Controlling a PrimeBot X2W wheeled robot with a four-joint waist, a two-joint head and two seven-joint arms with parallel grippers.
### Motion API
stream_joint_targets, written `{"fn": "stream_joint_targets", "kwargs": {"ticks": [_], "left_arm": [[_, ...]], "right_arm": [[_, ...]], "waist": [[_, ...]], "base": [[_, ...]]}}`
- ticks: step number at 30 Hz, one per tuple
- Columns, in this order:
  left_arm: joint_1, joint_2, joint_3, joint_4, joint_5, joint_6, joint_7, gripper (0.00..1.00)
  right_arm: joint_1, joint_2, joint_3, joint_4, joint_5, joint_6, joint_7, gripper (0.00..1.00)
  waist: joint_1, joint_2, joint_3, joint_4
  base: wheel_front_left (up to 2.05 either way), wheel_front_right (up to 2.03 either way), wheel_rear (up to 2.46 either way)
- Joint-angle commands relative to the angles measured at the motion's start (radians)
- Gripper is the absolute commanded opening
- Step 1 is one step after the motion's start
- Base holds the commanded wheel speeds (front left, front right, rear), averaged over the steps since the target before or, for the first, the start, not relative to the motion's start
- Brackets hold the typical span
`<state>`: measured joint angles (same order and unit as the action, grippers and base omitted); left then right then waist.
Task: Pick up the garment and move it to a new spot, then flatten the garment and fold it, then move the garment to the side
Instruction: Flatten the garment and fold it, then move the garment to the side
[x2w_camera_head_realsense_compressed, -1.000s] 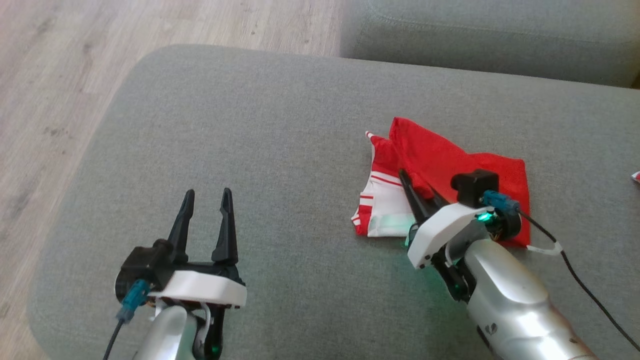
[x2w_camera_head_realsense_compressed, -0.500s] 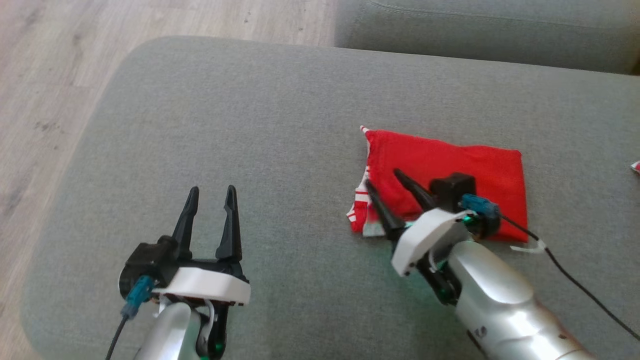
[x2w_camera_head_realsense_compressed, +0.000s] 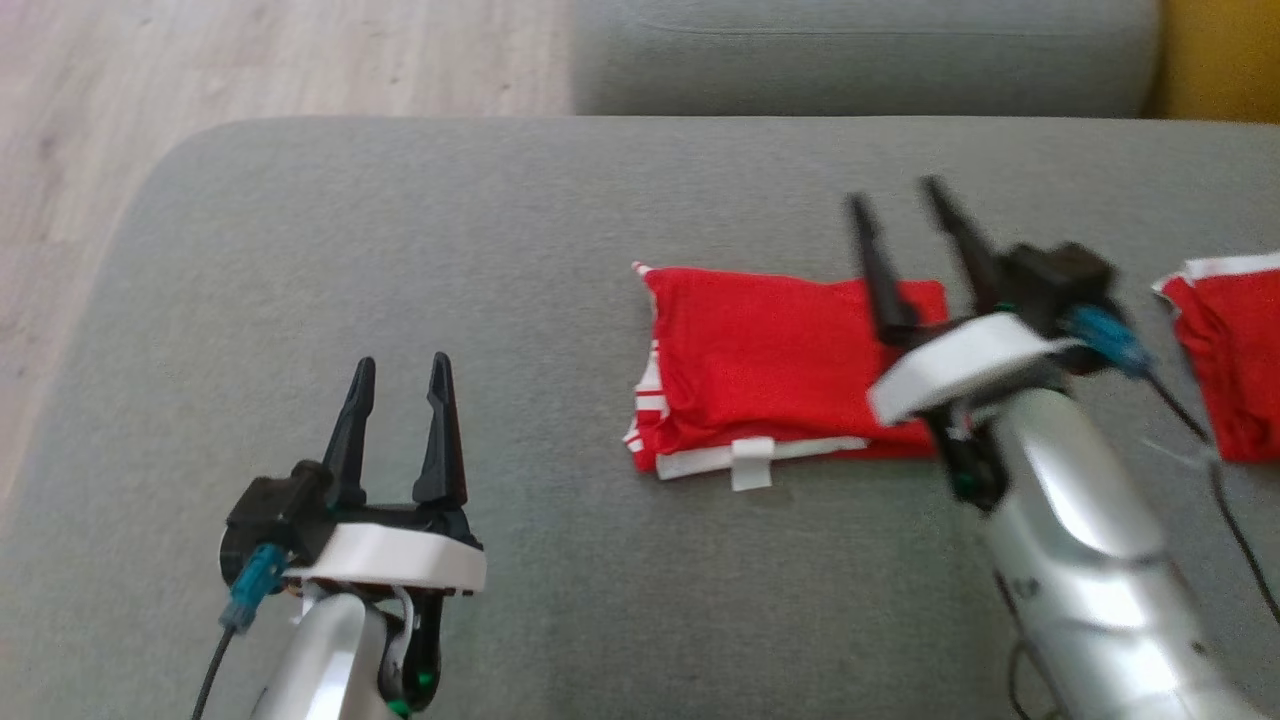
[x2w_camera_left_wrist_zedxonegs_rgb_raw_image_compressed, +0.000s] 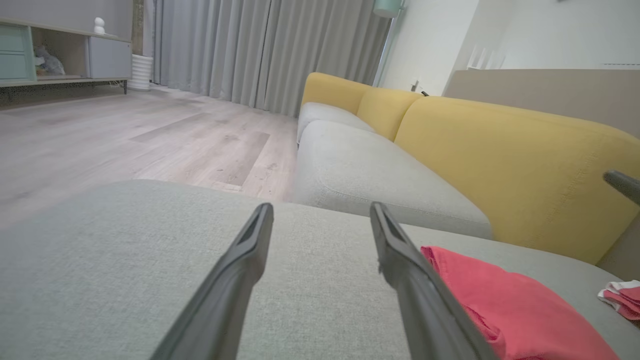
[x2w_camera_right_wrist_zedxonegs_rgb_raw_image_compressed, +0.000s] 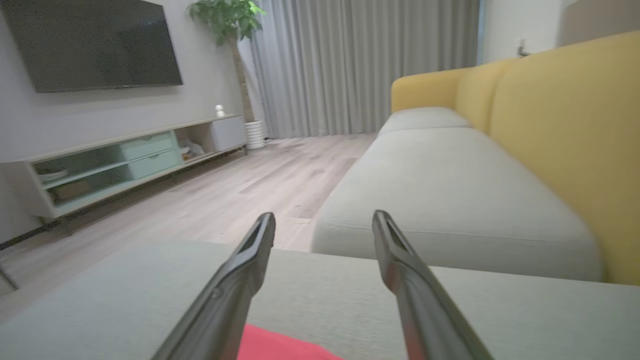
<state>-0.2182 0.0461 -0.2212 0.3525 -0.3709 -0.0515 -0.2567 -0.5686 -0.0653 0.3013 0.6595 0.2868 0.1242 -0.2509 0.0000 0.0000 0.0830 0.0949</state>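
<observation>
Bearing the folded garment (x2w_camera_head_realsense_compressed: 780, 370), the grey cushion (x2w_camera_head_realsense_compressed: 400, 250) has wooden floor (x2w_camera_head_realsense_compressed: 250, 60) beyond.

Count: 2 grippers, left gripper (x2w_camera_head_realsense_compressed: 402, 360) and right gripper (x2w_camera_head_realsense_compressed: 893, 191). 2 red garments: folded garment (x2w_camera_head_realsense_compressed: 770, 370) mostly left of the right gripper, second garment (x2w_camera_head_realsense_compressed: 1228, 350) off to its right. 2 grey cushions: near cushion (x2w_camera_head_realsense_compressed: 450, 250) under both grippers, far cushion (x2w_camera_head_realsense_compressed: 860, 60) beyond the fingertips. 1 TV (x2w_camera_right_wrist_zedxonegs_rgb_raw_image_compressed: 90, 42), 1 plant (x2w_camera_right_wrist_zedxonegs_rgb_raw_image_compressed: 227, 15).
</observation>
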Motion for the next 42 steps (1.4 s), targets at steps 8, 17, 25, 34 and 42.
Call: {"fn": "stream_joint_targets", "kwargs": {"ticks": [8, 17, 25, 34, 42], "left_arm": [[0.009, 0.004, 0.058, -0.045, 0.007, 0.004, -0.005, 1.00], [0.045, 0.004, 0.078, -0.051, 0.010, 0.004, -0.005, 1.00], [0.031, 0.004, 0.067, -0.050, 0.009, 0.004, -0.005, 1.00], [-0.013, 0.004, 0.045, -0.046, 0.011, -0.001, -0.005, 1.00], [-0.040, 0.004, 0.026, -0.034, 0.008, -0.003, -0.005, 1.00]], "right_arm": [[0.239, 0.015, -0.260, -0.254, -0.231, 0.007, -0.011, 1.00], [0.379, 0.015, -0.295, -0.333, -0.226, 0.007, -0.011, 1.00], [0.362, 0.015, -0.293, -0.329, -0.230, 0.007, -0.011, 1.00], [0.256, 0.015, -0.305, -0.221, -0.254, 0.007, 0.015, 1.00], [0.152, 0.015, -0.294, -0.005, -0.212, 0.007, 0.119, 1.00]], "waist": [[0.0000, 0.0000, -0.019, -0.090], [0.0000, 0.0000, -0.010, -0.119], [0.0000, 0.0000, 0.008, -0.109], [0.0000, 0.0000, 0.072, -0.056], [0.0000, 0.0000, 0.117, 0.000]], "base": [[0.00, 0.00, 0.00], [0.00, 0.00, 0.00], [0.00, 0.00, 0.00], [0.00, 0.00, 0.00], [0.00, 0.00, 0.00]]}}
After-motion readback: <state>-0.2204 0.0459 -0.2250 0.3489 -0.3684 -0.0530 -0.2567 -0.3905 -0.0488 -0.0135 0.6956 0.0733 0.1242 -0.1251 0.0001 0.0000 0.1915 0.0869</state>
